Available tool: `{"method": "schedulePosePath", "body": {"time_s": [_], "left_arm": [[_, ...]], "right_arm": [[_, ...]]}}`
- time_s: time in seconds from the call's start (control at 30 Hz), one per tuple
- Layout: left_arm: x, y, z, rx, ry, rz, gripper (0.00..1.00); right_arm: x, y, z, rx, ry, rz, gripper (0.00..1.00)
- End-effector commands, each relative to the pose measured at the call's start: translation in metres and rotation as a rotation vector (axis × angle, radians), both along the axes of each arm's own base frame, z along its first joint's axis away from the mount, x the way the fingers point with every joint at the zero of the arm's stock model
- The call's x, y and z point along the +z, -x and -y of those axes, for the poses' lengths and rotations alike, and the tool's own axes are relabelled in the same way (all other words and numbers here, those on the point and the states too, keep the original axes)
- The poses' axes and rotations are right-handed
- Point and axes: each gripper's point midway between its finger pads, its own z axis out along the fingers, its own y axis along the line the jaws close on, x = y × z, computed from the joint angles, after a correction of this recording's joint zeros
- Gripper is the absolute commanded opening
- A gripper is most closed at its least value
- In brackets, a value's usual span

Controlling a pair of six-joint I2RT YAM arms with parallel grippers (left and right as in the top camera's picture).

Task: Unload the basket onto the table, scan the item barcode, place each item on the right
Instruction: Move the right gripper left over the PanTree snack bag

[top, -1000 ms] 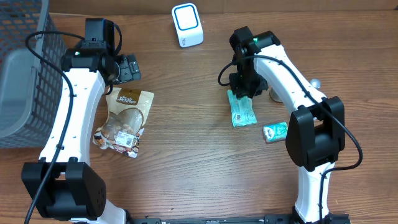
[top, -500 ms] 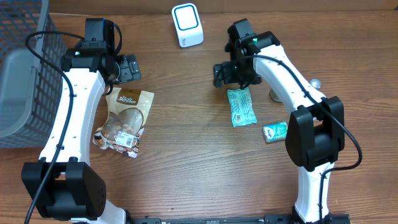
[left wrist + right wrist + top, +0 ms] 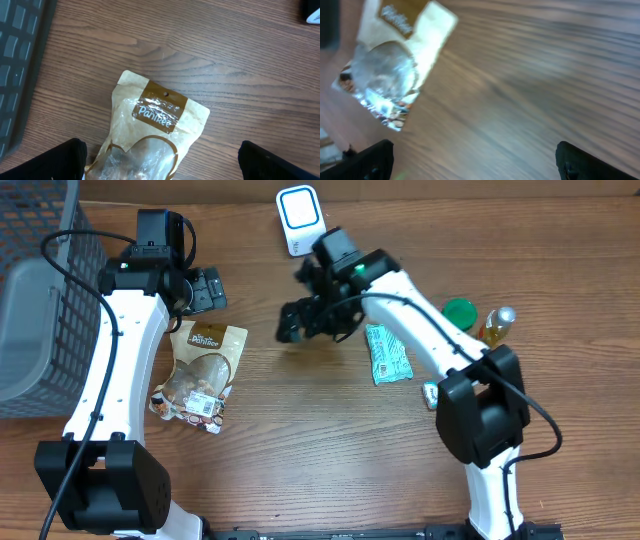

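Observation:
A brown snack pouch with a clear window lies flat on the table at the left. My left gripper hovers just beyond its top edge. In the left wrist view the pouch lies between my wide-open left fingertips. A green packet lies flat at centre right. My right gripper stands open and empty over bare wood between the two. The blurred right wrist view has the pouch at upper left, far from the open fingers. The white scanner stands at the back.
A grey wire basket fills the left edge, its side also in the left wrist view. A small green packet lies partly hidden under the right arm's elbow. A green-capped jar and a bottle stand at the right.
My right gripper opened, let go of the green packet, which now lies on the table, and swung left toward the pouch. The left arm has not moved.

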Motion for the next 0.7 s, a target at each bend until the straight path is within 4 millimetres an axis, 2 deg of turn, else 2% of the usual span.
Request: {"method": "schedulePosePath", "body": {"time_s": [0.0, 0.1, 0.2, 0.67], "left_arm": [[0.002, -0.001, -0.001, 0.010, -0.007, 0.007, 1.00], [0.002, -0.001, -0.001, 0.010, -0.007, 0.007, 1.00], [0.002, -0.001, -0.001, 0.010, -0.007, 0.007, 1.00], [0.002, -0.001, -0.001, 0.010, -0.007, 0.007, 1.00]], "right_arm": [[0.008, 0.020, -0.031, 0.032, -0.038, -0.008, 1.00], [0.010, 0.031, -0.051, 0.026, -0.053, -0.011, 1.00], [0.009, 0.035, -0.062, -0.024, -0.038, -0.013, 1.00], [0.011, 0.049, -0.076, -0.019, -0.059, -0.048, 1.00]]}}
